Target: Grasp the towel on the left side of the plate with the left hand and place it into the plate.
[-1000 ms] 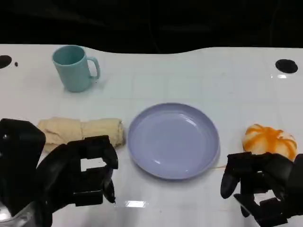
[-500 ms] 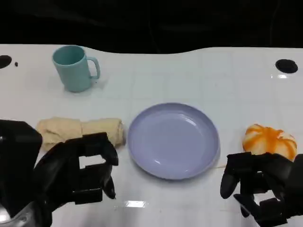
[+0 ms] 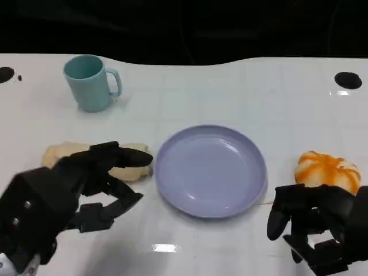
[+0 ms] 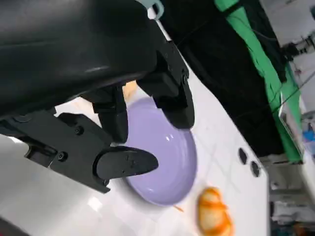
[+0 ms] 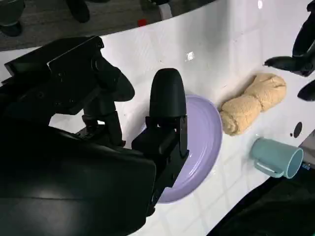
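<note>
While spread wide, left robot hand (image 3: 86,178) just over towel (image 3: 123,165), left of plate (image 3: 210,170).

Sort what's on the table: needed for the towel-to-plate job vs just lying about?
Job:
towel, lying left of the plate
plate
left hand, fingers spread over the towel, nothing held yet

Lying about:
mug, at the far left
orange-striped bun, right of the plate
right hand, near the bun, holding nothing
</note>
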{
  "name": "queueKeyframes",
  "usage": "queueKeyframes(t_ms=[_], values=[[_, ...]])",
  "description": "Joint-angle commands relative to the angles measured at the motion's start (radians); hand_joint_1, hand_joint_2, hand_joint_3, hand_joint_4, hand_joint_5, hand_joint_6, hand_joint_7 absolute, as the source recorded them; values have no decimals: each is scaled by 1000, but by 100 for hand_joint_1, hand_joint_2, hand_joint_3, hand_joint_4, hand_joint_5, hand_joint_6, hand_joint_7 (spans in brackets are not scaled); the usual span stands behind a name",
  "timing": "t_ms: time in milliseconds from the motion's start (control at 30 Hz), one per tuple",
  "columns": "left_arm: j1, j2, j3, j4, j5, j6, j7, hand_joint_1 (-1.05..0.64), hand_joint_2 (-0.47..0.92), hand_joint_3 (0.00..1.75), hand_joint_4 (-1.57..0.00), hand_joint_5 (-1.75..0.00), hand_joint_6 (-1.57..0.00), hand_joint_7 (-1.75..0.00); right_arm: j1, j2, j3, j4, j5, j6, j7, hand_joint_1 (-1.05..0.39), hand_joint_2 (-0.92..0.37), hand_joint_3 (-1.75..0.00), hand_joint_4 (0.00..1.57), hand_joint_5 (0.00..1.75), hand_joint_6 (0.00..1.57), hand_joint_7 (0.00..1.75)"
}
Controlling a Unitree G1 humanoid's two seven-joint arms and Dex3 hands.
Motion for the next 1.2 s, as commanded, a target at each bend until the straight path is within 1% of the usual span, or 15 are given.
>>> queueKeyframes(t_ms=[33, 67, 100, 167, 200, 333, 467, 533, 600, 833, 1100, 1200], values=[[-61, 108, -41, 22, 160, -47, -17, -41, 92, 19, -24, -71, -31, -11, -5, -9, -2, -7, 0, 1, -1, 4, -58, -108, 71, 167, 69, 143], [-76, 134, -58, 31, 224, -62, -7, -42, 92, 18, -22, -70, -30, -10, -5, -9, -1, -7, -2, 1, -1, 4, -58, -108, 71, 167, 69, 143], [-92, 159, -76, 42, 288, -75, 1, -48, 92, 13, -21, -66, -29, -8, -5, -9, 0, -7, -2, 2, -2, 4, -58, -108, 71, 167, 69, 143], [-127, 197, -111, 58, 409, -78, 2, -54, 92, 10, -21, -57, -29, -4, -5, -8, 1, -7, -1, 3, -1, 4, -58, -108, 71, 167, 69, 143], [-144, 209, -128, 64, 462, -70, -3, -58, 92, 9, -18, -52, -27, -3, -4, -8, 1, -7, -1, 3, -1, 4, -58, -108, 71, 167, 69, 143], [-207, 221, -180, 116, 605, -61, -11, -63, 92, 5, -16, -45, -25, -1, -2, -9, 1, -6, -1, -6, -1, 5, -59, -108, 71, 167, 69, 143], [-269, 207, -232, 201, 703, -55, -14, -64, 92, 3, -18, -43, -26, -1, -1, -9, 3, -4, -3, -16, 0, 4, -58, -108, 71, 168, 69, 143], [-297, 200, -254, 248, 737, -60, -9, -62, 92, 1, -25, -33, -27, -1, 0, -8, 3, -2, -2, -20, 0, 4, -58, -108, 71, 168, 70, 143], [-334, 191, -281, 310, 773, -62, -5, -62, 92, 0, -30, -26, -28, 0, 0, -7, 5, -1, -3, -23, 0, 4, -58, -109, 72, 167, 70, 143], [-457, 143, -353, 547, 831, -77, 8, -60, 90, 0, -38, -20, -30, -1, -2, -4, 9, -12, -5, 1, -6, 3, -58, -109, 71, 167, 70, 142], [-613, 67, -423, 940, 832, -156, 115, -56, 87, 0, -45, -16, -38, -3, 3, -4, 8, -21, -3, 4, -8, 3, -57, -109, 71, 167, 70, 142], [-671, 33, -448, 1107, 827, -184, 140, -56, 91, 3, -49, -15, -40, -3, 4, -5, 9, -25, -4, 7, -8, 3, -57, -109, 71, 166, 70, 142]])
